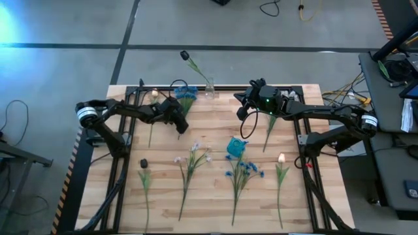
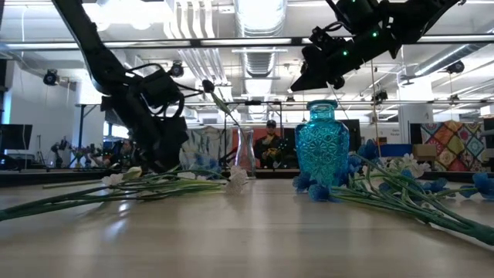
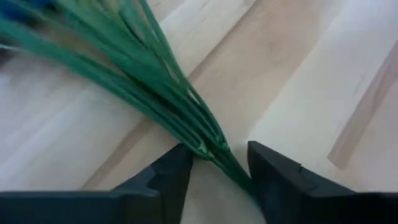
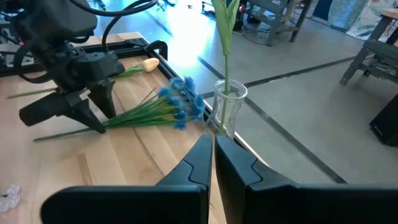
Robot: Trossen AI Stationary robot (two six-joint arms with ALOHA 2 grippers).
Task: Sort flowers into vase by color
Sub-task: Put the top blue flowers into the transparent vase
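A blue-headed flower bunch (image 1: 186,93) lies on the table near its far edge, its green stems (image 3: 155,81) running toward the near side. My left gripper (image 3: 217,158) is open and low over it, one finger on each side of the stem bundle's lower part. My right gripper (image 4: 211,158) is shut and empty, raised above the table (image 1: 243,99) and facing a clear glass vase (image 4: 227,109). This vase stands at the far edge and holds one black-budded stem (image 1: 191,62). A turquoise vase (image 1: 236,147) stands mid-table. My left gripper straddles the lower part of the blue bunch's stems (image 3: 214,149), coming from above with the fingers across the stems. The bunch lies flat on the table. I cannot tell whether the fingers (image 3: 267,168) touch the stems.
More flowers lie on the near half of the table: a black bud (image 1: 144,163), a white-pink spray (image 1: 194,156), a blue cluster (image 1: 243,170) and a cream tulip (image 1: 281,158). Another tulip (image 1: 155,93) and a stem (image 1: 270,127) partly hidden by my right arm lie farther back. A black frame rims the table.
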